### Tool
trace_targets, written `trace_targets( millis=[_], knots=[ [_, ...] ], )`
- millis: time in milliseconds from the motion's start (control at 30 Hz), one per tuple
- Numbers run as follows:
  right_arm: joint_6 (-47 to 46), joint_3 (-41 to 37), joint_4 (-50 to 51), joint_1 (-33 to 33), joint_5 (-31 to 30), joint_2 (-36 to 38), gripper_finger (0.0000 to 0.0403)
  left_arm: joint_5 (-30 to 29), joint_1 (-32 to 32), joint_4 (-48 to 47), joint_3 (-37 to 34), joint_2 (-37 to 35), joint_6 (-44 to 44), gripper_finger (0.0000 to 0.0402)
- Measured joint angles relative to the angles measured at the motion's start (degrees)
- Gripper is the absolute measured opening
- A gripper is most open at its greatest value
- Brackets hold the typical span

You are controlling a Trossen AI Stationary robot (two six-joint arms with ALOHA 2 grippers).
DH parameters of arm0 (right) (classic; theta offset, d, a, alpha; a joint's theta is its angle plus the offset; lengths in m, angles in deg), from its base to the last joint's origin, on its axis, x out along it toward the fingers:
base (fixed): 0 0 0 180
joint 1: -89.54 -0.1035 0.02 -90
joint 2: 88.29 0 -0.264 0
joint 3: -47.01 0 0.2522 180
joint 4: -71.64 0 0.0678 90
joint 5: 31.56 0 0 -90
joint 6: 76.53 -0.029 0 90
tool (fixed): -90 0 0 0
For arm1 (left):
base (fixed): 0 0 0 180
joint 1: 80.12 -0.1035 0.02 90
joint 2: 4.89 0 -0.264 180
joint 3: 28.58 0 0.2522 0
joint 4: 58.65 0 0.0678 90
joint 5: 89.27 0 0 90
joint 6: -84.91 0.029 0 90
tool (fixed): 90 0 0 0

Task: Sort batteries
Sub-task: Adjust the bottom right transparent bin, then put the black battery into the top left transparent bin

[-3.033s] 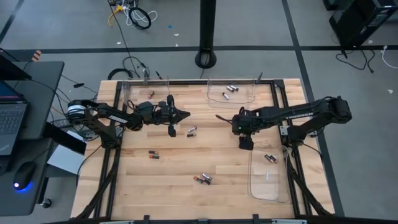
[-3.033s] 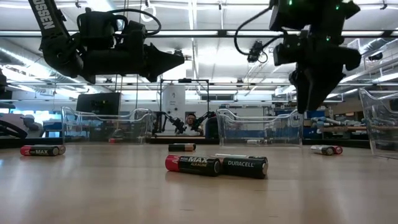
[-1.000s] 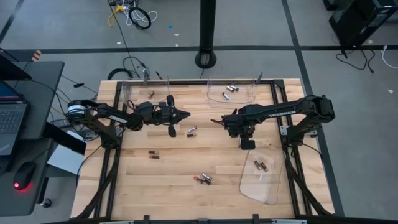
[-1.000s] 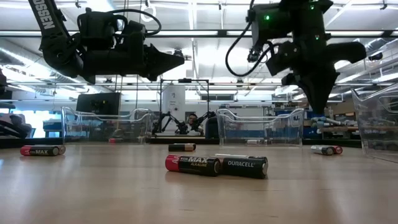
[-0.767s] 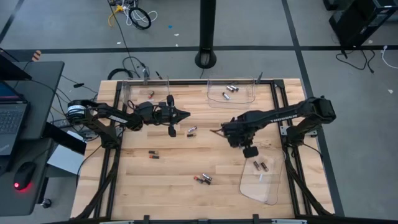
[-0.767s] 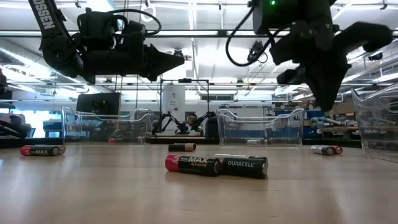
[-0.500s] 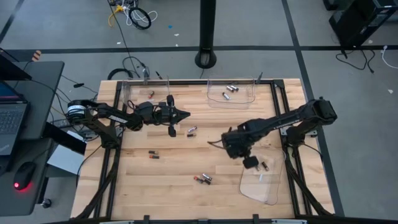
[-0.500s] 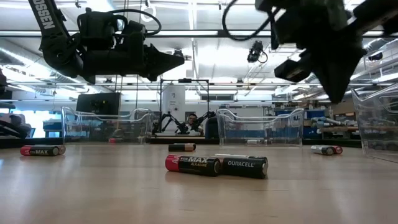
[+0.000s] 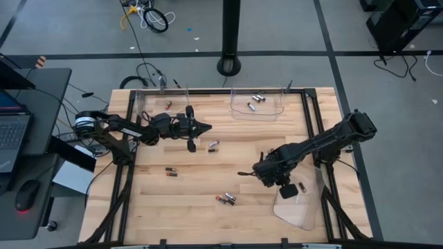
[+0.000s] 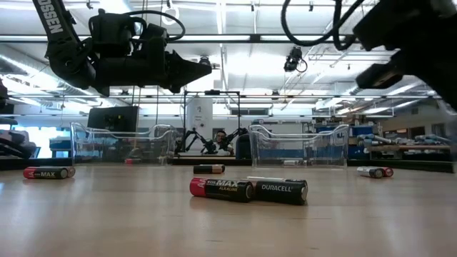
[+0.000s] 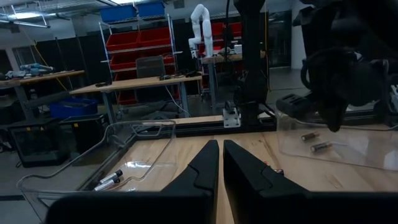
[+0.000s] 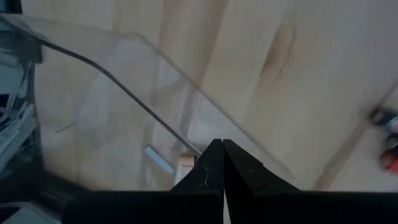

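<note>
- At 6 o'clock on the table point(image 9: 194, 214), closest to the front edge, three batteries point(image 9: 226, 199) lie close together. One is red and black, another is black.
- At 4 o'clock sits a clear tray point(image 9: 294, 213), turned a bit crooked. One small battery point(image 9: 302, 187) seems to lie at its far end.
- The right gripper point(image 12: 217, 145) hangs over that tray. Its fingers are pressed tight together, with the tips right at the tray's thin rim. It cannot be told if they pinch the rim. No battery is in them.
- The step in hand looks like work at this tray. It is best done slowly and low, so the light tray does not tip or spill.
- The three batteries at 6 o'clock are nearest. The fingers must open first, and take one at a time, by its middle.
- At 8 o'clock lie two batteries side by side. Two more batteries lie near the middle.
- At 10 o'clock the left gripper point(image 11: 218, 147) waits above the table. Its fingers are almost together and hold nothing.
- At 1 o'clock, farthest away, a second tray point(image 9: 239, 111) holds a few silver batteries point(image 9: 256, 101).
</note>
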Motion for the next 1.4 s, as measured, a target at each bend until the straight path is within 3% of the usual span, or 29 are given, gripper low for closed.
trace_targets(
  millis=[167,367,567,833,1133,1400],
  knots=[
    [-2.2,1.6,2.0,-0.9,0.9,0.1,0.0007,0.0,0.0,0.0,0.0,0.0,0.0,0.003],
    [-0.6,6.9,2.0,2.6,-8.7,0.2,0.002,0.0,0.0,0.0,0.0,0.0,0.0,0.003],
    [1.8,3.6,1.6,10.2,-14.0,0.2,0.005,0.0,0.0,0.0,0.0,0.0,0.0,0.003],
    [2.8,-5.9,-2.6,18.1,-17.9,0.2,0.0137,0.0,0.0,0.0,0.0,0.0,0.2,0.003],
    [1.4,-9.8,-6.7,18.6,-18.8,0.2,0.0262,0.0,0.0,0.0,0.0,0.0,0.3,0.003],
    [0.6,-12.4,-9.7,18.3,-20.3,0.2,0.0311,0.0,0.0,0.0,0.0,0.0,0.3,0.003]
  ],
)
